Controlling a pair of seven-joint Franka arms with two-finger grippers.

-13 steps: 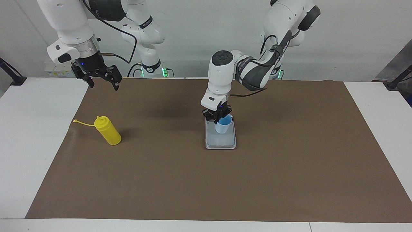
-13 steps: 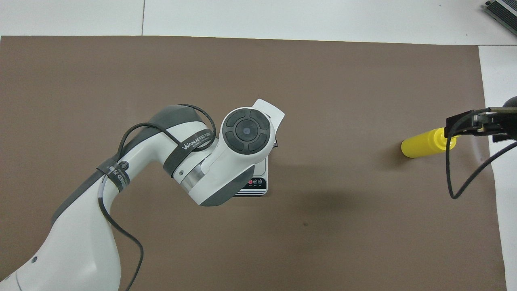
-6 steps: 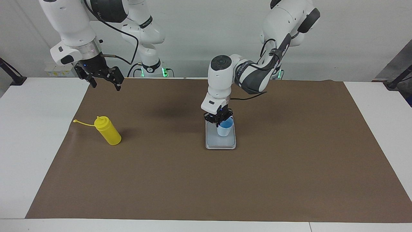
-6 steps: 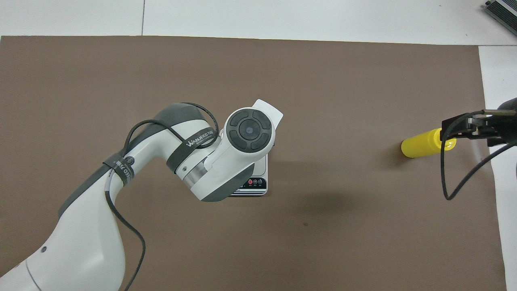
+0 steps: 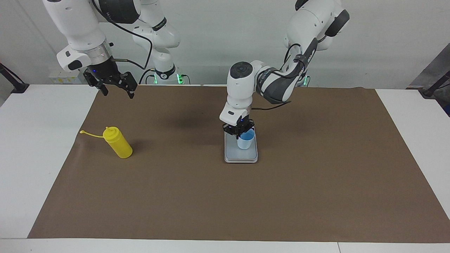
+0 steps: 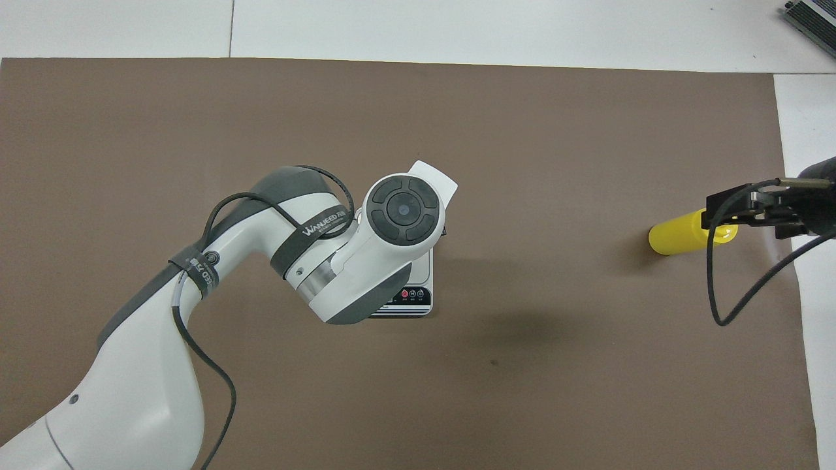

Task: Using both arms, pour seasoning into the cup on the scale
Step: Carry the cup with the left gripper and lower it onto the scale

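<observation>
The left gripper (image 5: 239, 130) is opening its black fingers at the rim of the little light blue plastic cup (image 5: 245, 139), a tapered, handle-less one sitting upright on the flat grey plate of the kitchen scale (image 5: 241, 153) mid-table; its dark button strip (image 6: 410, 297) faces the robots. The right gripper (image 5: 115, 89) hangs up in the air, fingers spread apart, over the brown mat (image 5: 316, 182) edge. The yellow squeeze bottle (image 5: 117, 142) stands on the mat toward the right arm's end, nozzle up, thin cap strap (image 5: 90, 134) trailing outward.
</observation>
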